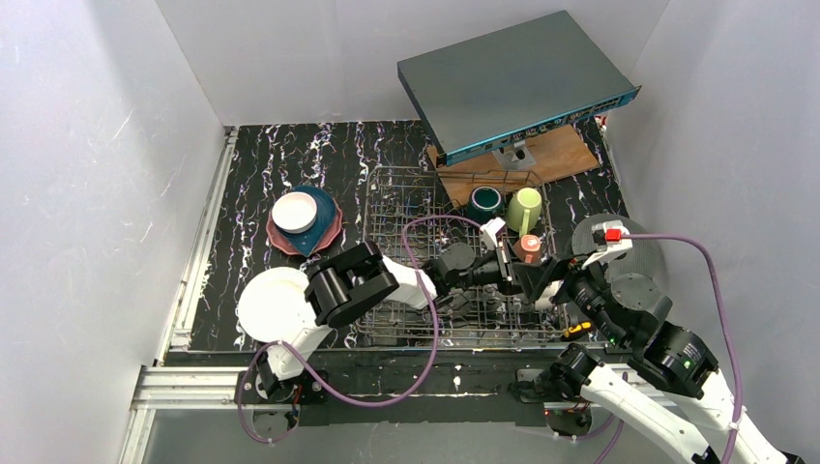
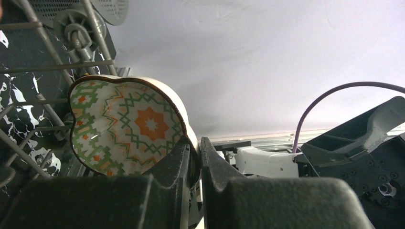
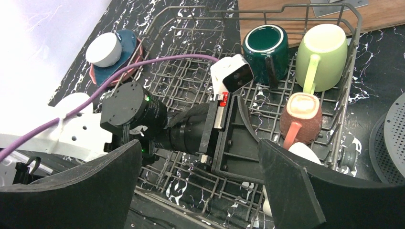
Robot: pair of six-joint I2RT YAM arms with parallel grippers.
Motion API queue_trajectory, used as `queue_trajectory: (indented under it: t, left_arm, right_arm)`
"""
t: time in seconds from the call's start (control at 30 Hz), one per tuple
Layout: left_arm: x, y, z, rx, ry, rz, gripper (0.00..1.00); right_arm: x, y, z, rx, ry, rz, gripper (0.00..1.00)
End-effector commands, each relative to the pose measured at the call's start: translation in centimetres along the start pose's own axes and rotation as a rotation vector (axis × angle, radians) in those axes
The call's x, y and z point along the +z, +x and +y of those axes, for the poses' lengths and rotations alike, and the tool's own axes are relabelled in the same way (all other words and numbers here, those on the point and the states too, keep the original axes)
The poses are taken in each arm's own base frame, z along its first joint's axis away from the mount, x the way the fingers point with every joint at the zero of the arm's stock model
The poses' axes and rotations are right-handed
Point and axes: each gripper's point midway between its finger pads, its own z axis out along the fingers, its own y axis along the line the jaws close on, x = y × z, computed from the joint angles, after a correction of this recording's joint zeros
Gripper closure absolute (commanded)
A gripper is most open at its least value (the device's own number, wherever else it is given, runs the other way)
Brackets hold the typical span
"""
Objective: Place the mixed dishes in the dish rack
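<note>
In the left wrist view my left gripper [image 2: 197, 145] is shut on the rim of a white bowl [image 2: 124, 126] with a green and orange pattern inside, held tilted among the tines of the dish rack [image 1: 387, 176]. The bowl's white outer side [image 3: 302, 151] shows below the salmon-pink mug [image 3: 301, 117]. My right gripper [image 3: 191, 191] hangs open above the rack's near right part, over the left wrist, holding nothing. Dark teal [image 1: 483, 202] and light green [image 1: 525, 208] mugs lie at the rack's back right. A white bowl [image 1: 295, 211] sits on a dark blue plate [image 1: 321, 224] over a pink plate [image 1: 278, 242]. Nearer lies a cream plate [image 1: 269, 302].
A flat grey box with a blue edge [image 1: 512, 82] rests tilted on a wooden board [image 1: 556, 155] behind the rack. Grey perforated discs [image 1: 633, 246] lie right of the rack. White walls close in both sides, and an aluminium rail [image 1: 205, 242] runs along the left.
</note>
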Motion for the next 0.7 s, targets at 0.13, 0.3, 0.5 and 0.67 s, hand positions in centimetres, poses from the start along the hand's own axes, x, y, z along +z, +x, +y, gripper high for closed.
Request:
queue_trajectory:
  t: [0.13, 0.3, 0.5, 0.67]
  left_arm:
    - [0.5, -0.1, 1.4, -0.058, 0.054, -0.058, 1.00]
    - [0.1, 0.1, 3.6, -0.084, 0.034, -0.070, 1.00]
    - [-1.7, 0.5, 5.7, -0.061, -0.074, -0.089, 0.84]
    - [-2.6, 1.0, 7.5, -0.074, -0.147, -0.082, 0.55]
  right_arm:
    - [-0.2, -0.8, 0.2, 0.002, -0.015, -0.037, 0.02]
    - [-0.2, -0.8, 0.3, 0.001, -0.018, -0.040, 0.02]
    - [-0.2, -0.6, 0.2, 0.005, -0.019, -0.038, 0.02]
    - [-0.2, -0.6, 0.4, 0.009, -0.028, -0.038, 0.02]
